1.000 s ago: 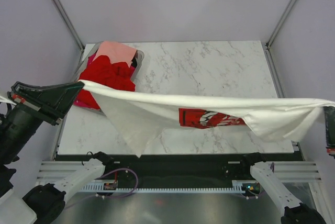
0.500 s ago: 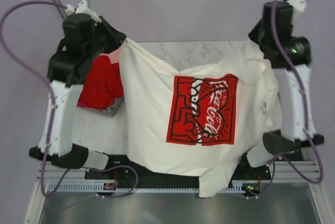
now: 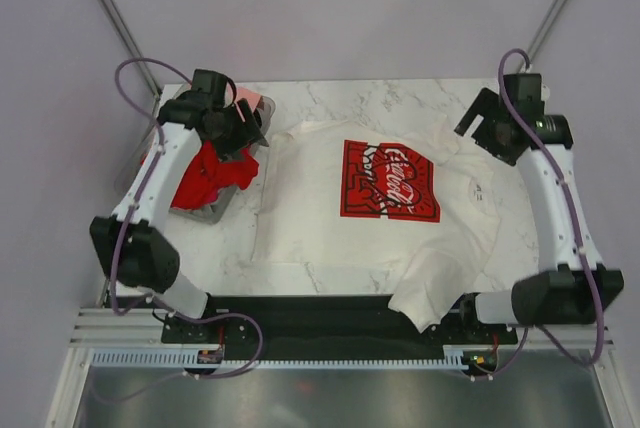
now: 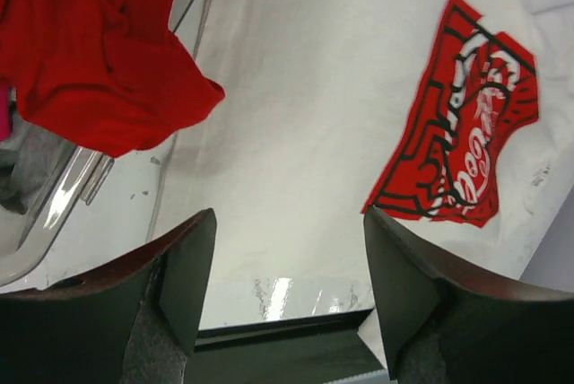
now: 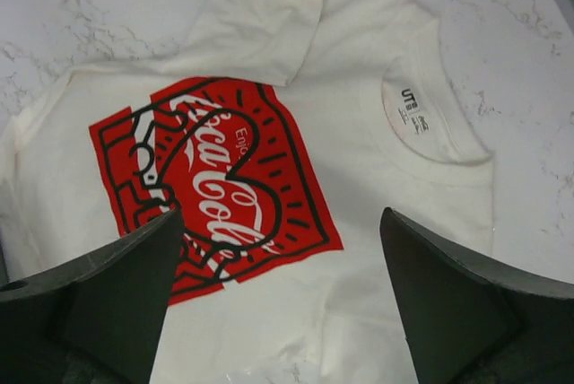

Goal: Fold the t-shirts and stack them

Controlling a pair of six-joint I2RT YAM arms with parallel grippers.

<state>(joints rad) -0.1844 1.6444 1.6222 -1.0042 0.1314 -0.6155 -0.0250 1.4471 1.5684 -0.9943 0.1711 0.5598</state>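
A cream-white t-shirt (image 3: 310,203) with a red Coca-Cola print (image 3: 390,180) lies spread face up on the marble table, its collar toward the right. One corner (image 3: 432,298) droops over the near table edge. My left gripper (image 3: 258,130) hovers open above the shirt's left edge, with nothing between its fingers (image 4: 193,258). My right gripper (image 3: 468,126) hovers open above the collar side, also with nothing in it. In the right wrist view the gripper (image 5: 280,213) looks down on the print (image 5: 215,178) and neck label (image 5: 411,108). Red t-shirts (image 3: 205,170) and a salmon-pink one (image 3: 245,100) lie heaped at the left.
A clear plastic bin (image 4: 81,187) at the table's left holds the red heap (image 4: 99,61), right beside the white shirt (image 4: 305,88). Bare marble (image 3: 400,103) shows behind the shirt and at the right (image 3: 515,238). A black rail (image 3: 300,306) runs along the near edge.
The white shirt, held stretched in the air between both shut grippers, has been swung out and laid flat on the table. Both grippers have opened and let go.
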